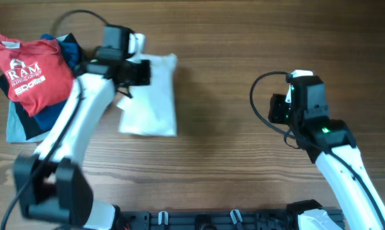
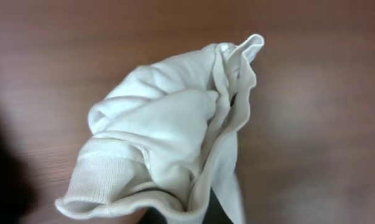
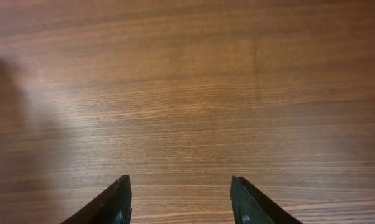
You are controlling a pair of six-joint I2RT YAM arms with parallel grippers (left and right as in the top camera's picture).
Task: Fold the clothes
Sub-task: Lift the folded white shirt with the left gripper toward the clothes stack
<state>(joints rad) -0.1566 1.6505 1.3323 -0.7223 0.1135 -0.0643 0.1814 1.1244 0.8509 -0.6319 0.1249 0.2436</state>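
A white cotton T-shirt [image 1: 151, 105] hangs left of centre over our brown wooden table [image 1: 231, 83]. Our left gripper [image 1: 140, 71] is clamped on its bunched edge; our right gripper [image 3: 179, 185] hangs part-open, empty.

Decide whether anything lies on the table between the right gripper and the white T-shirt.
Nothing visible does. Overhead, only bare table separates the right gripper from the white T-shirt, and the right wrist view shows plain wood ahead of its open jaws. The left gripper holds the shirt from its other side.
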